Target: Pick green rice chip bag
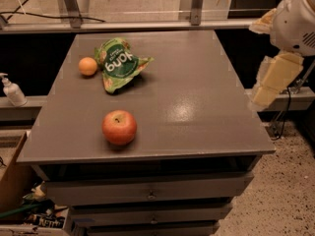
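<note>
Looking down on the grey bench [197, 82], we find the green rice chip bag [118, 65] lying crumpled on the far left part of its top. Its white lettering faces up, and one lighter corner points right. Just to the left of it sits a small orange [88, 66], so close that we cannot say whether the two touch. A red apple [119, 127] stands nearer to us, apart from the bag, on the left half of the top and close to the near edge. A dull patch of reflected light shows on the right half. The end effector [268, 85] hangs beyond the right edge of the bench, well apart from the bag. It appears as pale beige blocks beneath the rounded white arm [295, 18] at the far right. It is fully open and has hold of nothing, and the bag lies on the bench, out of its reach. Below the top, drawer fronts [147, 191] face us. A white pump bottle [11, 90] stands on a ledge to the left, a cardboard box [10, 181] sits at the near left, and speckled floor [290, 195] spreads at the near right.
</note>
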{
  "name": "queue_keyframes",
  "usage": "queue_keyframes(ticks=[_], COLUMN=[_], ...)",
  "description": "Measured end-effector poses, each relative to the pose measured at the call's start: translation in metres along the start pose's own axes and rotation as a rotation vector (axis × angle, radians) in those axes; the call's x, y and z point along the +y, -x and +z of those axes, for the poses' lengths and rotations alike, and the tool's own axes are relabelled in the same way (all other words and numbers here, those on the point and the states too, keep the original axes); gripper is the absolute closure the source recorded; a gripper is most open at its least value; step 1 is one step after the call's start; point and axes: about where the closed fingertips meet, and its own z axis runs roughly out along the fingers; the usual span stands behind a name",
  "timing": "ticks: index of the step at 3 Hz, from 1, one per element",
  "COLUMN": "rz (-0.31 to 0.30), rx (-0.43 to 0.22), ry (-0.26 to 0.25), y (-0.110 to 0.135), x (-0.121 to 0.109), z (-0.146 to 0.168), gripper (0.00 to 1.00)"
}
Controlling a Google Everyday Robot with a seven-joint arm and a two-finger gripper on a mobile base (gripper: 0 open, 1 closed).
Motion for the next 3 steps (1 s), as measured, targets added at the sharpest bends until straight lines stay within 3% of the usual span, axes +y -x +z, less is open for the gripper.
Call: queue_keyframes(ticks=[1, 3], rz=[-0.035, -0.081], rx=[-0.117, -0.324], ry=[-0.019, 0.009], y=[0.035, 0.105], x=[-0.021, -0.022], z=[0.024, 0.072], gripper=[0.0, 0.0])
